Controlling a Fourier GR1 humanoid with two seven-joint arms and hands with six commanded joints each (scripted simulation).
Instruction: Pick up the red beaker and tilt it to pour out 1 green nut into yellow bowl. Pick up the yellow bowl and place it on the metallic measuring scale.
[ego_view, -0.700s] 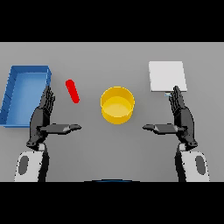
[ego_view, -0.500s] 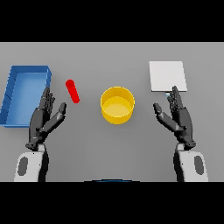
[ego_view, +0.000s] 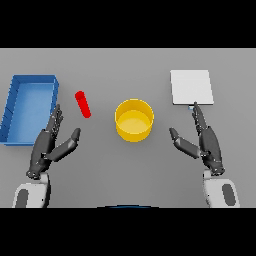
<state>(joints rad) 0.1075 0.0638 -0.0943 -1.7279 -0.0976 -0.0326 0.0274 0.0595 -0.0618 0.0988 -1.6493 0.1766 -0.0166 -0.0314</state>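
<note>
Head view: the grey table (ego_view: 130, 65) fills the frame from edge to edge. Near the middle sits the yellow bowl (ego_view: 134, 120), upright, its round rim facing up. Nothing can be made out inside it. To its left, apart from it, the red beaker (ego_view: 83, 104) stands upright on the table, its top toward the upper left. At the far left of the frame stands a blue tray (ego_view: 14, 107) with raised walls. In the upper right lies the metallic scale (ego_view: 191, 87), a flat pale square plate, well apart from the bowl.

The left hand (ego_view: 49, 146) shows at the lower left, just below and to the left of the beaker and beside the tray's lower corner. Its fingers are straight and spread, the thumb held out to the right, holding nothing. The right hand (ego_view: 204, 141) shows at the lower right, its fingers straight and pointing up toward the scale's lower edge, the thumb spread out to the left toward the bowl. It holds nothing either.
</note>
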